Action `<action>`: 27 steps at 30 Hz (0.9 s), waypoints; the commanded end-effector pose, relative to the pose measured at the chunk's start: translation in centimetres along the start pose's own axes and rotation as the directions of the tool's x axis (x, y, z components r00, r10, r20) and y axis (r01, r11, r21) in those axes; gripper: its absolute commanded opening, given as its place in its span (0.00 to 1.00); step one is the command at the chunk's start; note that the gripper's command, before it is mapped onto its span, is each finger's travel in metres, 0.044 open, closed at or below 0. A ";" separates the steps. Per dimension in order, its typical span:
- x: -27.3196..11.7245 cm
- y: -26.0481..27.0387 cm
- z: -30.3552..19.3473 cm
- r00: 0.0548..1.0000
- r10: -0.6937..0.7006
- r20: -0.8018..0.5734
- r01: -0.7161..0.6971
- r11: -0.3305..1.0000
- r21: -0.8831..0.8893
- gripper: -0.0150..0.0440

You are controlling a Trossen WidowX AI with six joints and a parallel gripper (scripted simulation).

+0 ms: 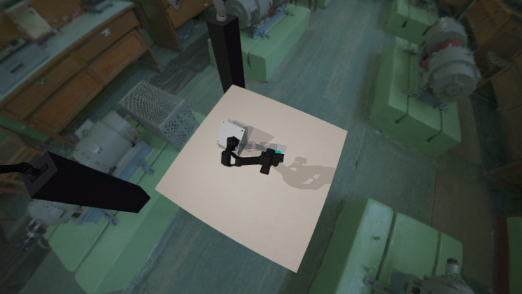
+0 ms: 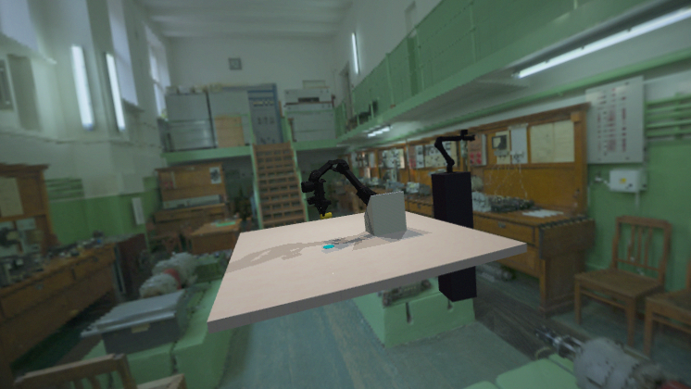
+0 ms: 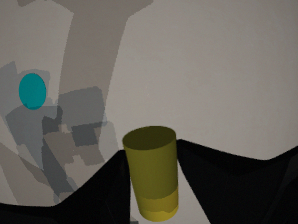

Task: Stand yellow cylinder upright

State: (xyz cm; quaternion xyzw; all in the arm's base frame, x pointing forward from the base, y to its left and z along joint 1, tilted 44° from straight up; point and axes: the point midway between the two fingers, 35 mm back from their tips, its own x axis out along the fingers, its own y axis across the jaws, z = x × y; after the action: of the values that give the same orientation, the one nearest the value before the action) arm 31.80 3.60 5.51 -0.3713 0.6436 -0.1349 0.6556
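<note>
Overhead, the black arm (image 1: pixel 243 158) reached out from its grey base block (image 1: pixel 229 134) across the pale table (image 1: pixel 234 211), and its gripper (image 1: pixel 276 156) hung above the table with the cyan circle (image 1: pixel 278 152) showing just past its edge as a small sliver of colour. From the side view, the gripper (image 2: pixel 322 210) was well above the table (image 2: pixel 367 270), pointing down, with a bit of the yellow cylinder (image 2: pixel 327 214) showing at its tip, and the cyan circle (image 2: pixel 328 246) lay on the surface below it, apart from the cylinder. Through the wrist camera, the gripper was closed on the yellow cylinder (image 3: pixel 152 172), which sat between the two dark fingers with its round end face turned toward the camera. The cyan circle (image 3: pixel 32 91) sat off to the upper left in that view, among grey shadows, not under the cylinder. Whether the cylinder was exactly upright could not be told. No brand, label or writing could be read on the arm, the cylinder or the table; the panels and papers on the far workshop wall (image 2: pixel 613 120) were too blurred to make out.
</note>
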 end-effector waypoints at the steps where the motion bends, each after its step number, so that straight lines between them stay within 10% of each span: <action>1: -0.3 0.9 0.8 1.000 0.007 0.007 -0.007 0.998 -0.060 0.43; 27: -0.8 8.6 4.0 1.000 0.008 0.005 -0.004 0.865 -0.503 0.43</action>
State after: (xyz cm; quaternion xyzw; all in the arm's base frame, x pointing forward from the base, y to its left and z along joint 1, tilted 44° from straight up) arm 32.77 10.38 0.42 -0.5170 0.6577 0.0241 0.5474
